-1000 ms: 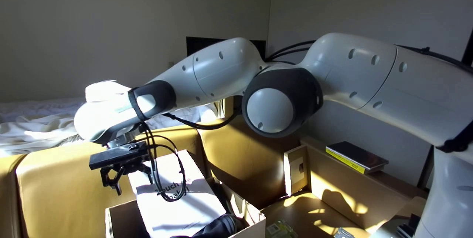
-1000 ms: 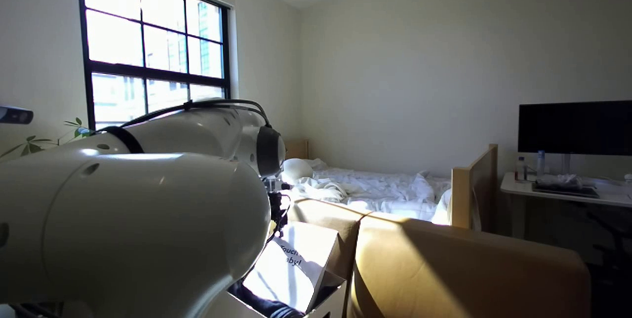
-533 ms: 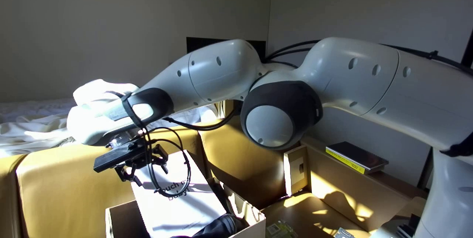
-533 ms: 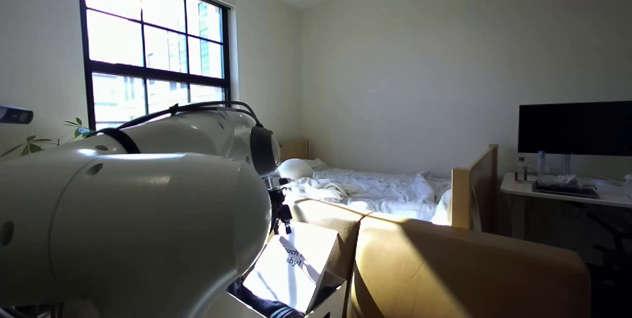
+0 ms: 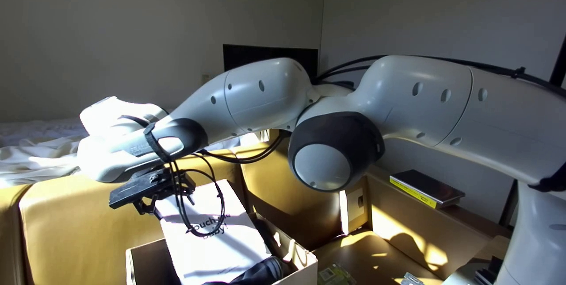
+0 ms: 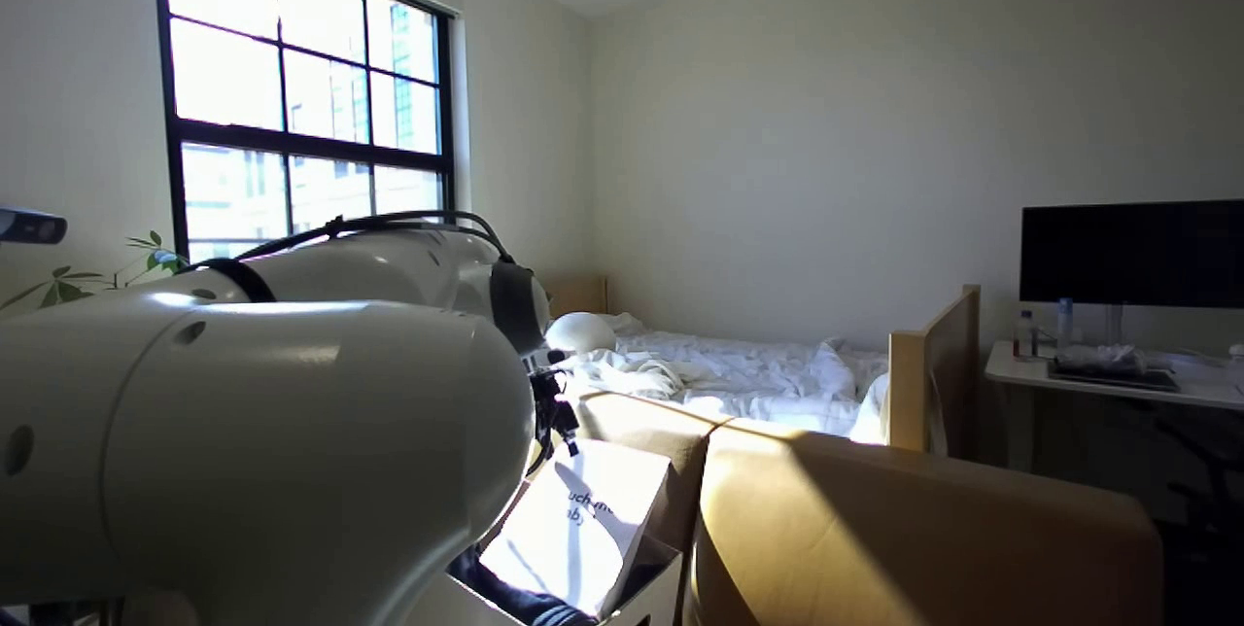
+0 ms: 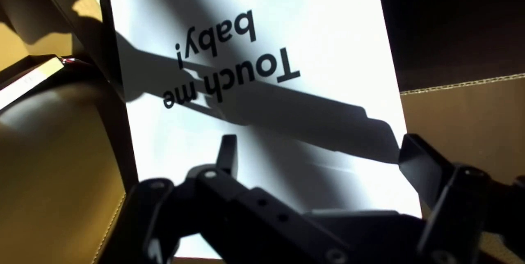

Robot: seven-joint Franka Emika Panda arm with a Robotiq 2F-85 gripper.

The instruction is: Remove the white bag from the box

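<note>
Furthest left in an exterior view, rumpled white bedding (image 5: pixel 35 156) spreads behind a glossy tan sofa (image 5: pixel 84 218). Next is the black two-fingered robot hand (image 7: pixel 318 143), angled downward at the end of a white jointed robot arm (image 5: pixel 265 94) that spans the view to its right edge. The wrist view shows the hand's fingers wide apart, one in front of the flat, rectangular white bag (image 5: pixel 216 254), its partner by the bag's long edge; whether either touches it cannot be told. Beneath the hand and slightly to the right, the bag rests tilted inside an open-topped brown cardboard box (image 5: pixel 305 271), its lower end within and its upper end above the rim. Black print on its sunlit, shadow-striped face reads "Touch me baby!" At its lower right corner sits a rounded dark bundle (image 5: pixel 263 271), also inside the box. Further right, behind the arm, is a flat black screen (image 5: pixel 265 52), partly hidden. Beyond that, a black book with a yellow spine (image 5: pixel 424 185) lies flat.
</note>
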